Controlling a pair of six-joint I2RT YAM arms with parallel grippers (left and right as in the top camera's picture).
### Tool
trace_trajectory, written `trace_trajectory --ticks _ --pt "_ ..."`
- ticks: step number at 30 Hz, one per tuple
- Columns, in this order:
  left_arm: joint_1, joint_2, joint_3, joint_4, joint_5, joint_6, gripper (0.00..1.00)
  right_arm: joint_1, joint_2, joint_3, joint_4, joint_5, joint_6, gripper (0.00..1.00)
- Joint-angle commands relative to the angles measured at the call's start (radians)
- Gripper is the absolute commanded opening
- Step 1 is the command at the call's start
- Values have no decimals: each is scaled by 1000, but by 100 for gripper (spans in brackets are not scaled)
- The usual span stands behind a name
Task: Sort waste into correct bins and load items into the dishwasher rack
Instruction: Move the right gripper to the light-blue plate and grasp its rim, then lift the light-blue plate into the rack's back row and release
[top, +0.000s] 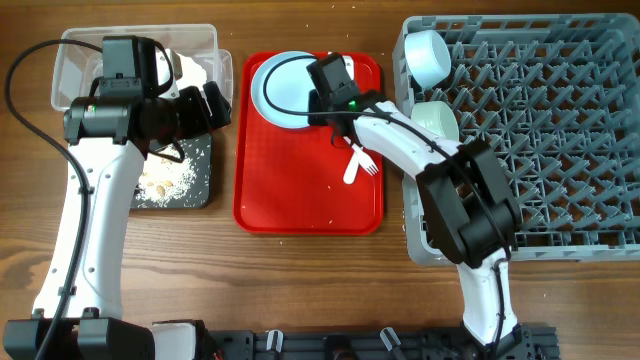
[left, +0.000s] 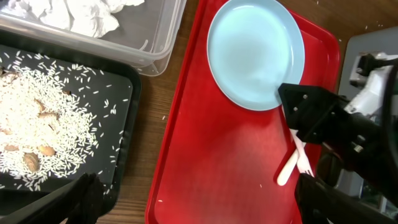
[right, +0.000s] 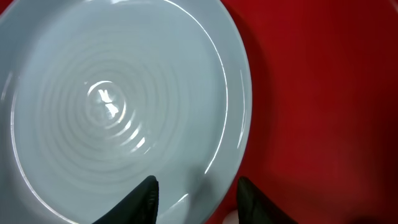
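The pale blue plate (top: 282, 92) lies at the back of the flat red tray (top: 300, 200). My right gripper (top: 320, 95) is open low over it, and its fingers (right: 199, 200) straddle the plate's rim (right: 124, 106). A white fork and spoon (top: 355, 162) lie on the red tray's right side. My left gripper (top: 215, 105) is open and empty, and hovers (left: 199, 208) just left of the red tray. The rack (top: 540, 140) holds the pale blue bowl (top: 430, 55) and the pale green bowl (top: 437, 120). The yellow cup is out of view.
The clear tub (top: 85, 55) at the back left holds the crumpled napkin (left: 81, 15). The black tray (top: 200, 170) in front of it holds rice scraps (left: 43, 124). The right arm reaches from the front across the rack's left edge.
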Motion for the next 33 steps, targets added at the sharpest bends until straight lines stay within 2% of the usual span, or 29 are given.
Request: trace_trajectory --ticks 1,3,7,8,12,15,21,24,27,30,33 --pt "5 -2 9 3 1 -5 100 -24 41 16 22 34 47 38" --pt "5 -2 9 3 1 -5 100 -27 48 16 24 34 64 31" --pt "5 -2 9 3 1 -5 100 -26 52 16 24 18 66 6" --pt "5 -2 9 3 1 -5 100 -26 52 16 24 11 66 5" --pt "5 -2 9 3 1 -5 100 -27 39 21 17 -51 61 4" --pt "5 -2 9 3 1 -5 100 -31 -51 32 -16 -32 -41 4" --pt "5 -2 9 3 1 -5 100 -32 -448 45 -196 209 -348 4" --pt "5 -2 9 3 1 -5 100 -32 -616 45 -294 381 -437 4" --pt "5 -2 9 3 1 -5 100 -45 -720 45 -371 563 -490 4" --pt "5 -2 9 3 1 -5 100 -105 -768 45 -431 721 -615 4" --pt "5 -2 9 3 1 -5 100 -188 -755 44 -424 745 -718 4"
